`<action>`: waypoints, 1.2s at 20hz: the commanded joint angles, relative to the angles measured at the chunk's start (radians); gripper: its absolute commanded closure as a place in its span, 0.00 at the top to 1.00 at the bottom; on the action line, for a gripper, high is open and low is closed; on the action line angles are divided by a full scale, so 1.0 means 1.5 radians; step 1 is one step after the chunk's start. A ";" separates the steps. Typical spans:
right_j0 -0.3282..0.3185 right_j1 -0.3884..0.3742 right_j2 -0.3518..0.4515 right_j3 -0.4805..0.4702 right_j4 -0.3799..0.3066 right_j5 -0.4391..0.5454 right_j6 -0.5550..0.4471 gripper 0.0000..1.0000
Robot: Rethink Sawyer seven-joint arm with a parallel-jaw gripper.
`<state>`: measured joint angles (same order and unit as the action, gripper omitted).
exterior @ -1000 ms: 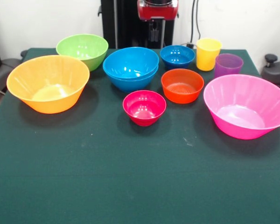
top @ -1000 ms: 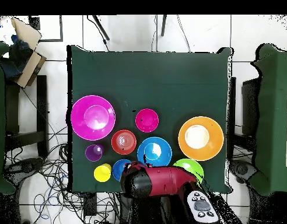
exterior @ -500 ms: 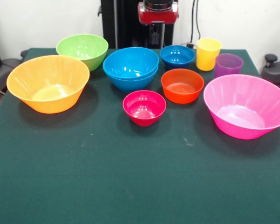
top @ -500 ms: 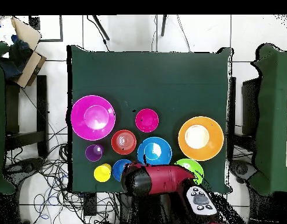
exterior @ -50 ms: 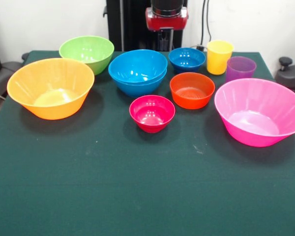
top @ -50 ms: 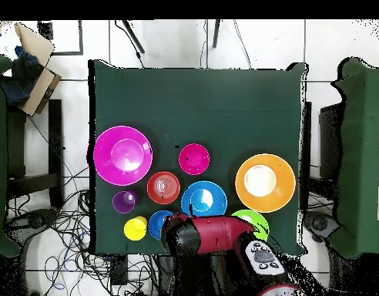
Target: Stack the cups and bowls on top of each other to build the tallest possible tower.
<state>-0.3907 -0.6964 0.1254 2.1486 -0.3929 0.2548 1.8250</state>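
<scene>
**Arm drawn back at the table's edge, bowls and cups all unstacked but one pair**

The gripper (exterior @ -50 ms: 165, 40) shows only as a dark stub under the red wrist at the top of the front view; whether its fingers are spread or closed cannot be told. It hangs above the gap between the light blue bowls (exterior @ -50 ms: 137, 70) and the small dark blue bowl (exterior @ -50 ms: 187, 59), touching neither. From overhead the red arm (top @ -50 ms: 212, 236) covers part of the dark blue bowl (top @ -50 ms: 159, 223) and the green bowl (top @ -50 ms: 253, 222).

The two light blue bowls sit nested, one inside the other, the only stack on the green table (exterior @ -50 ms: 137, 191). In the front view, just in front of them stand the crimson bowl (exterior @ -50 ms: 152, 113) and the orange-red bowl (exterior @ -50 ms: 191, 90), apart from each other. The yellow cup (exterior @ -50 ms: 219, 56) and the purple cup (exterior @ -50 ms: 240, 68) stand upright side by side near the far right corner. The large pink bowl (exterior @ -50 ms: 259, 118) rests at the right, the large orange bowl (exterior @ -50 ms: 50, 87) at the left, with the green bowl (exterior @ -50 ms: 86, 52) behind it.
</scene>
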 commanded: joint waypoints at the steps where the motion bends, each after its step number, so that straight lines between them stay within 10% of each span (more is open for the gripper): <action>1: -0.003 0.033 0.034 -0.069 -0.039 -0.049 0.026 0.00; 24: -0.010 0.040 0.044 -0.087 -0.045 -0.035 0.022 0.00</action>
<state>-0.4056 -0.6547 0.1271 2.0997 -0.4091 0.2530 1.8250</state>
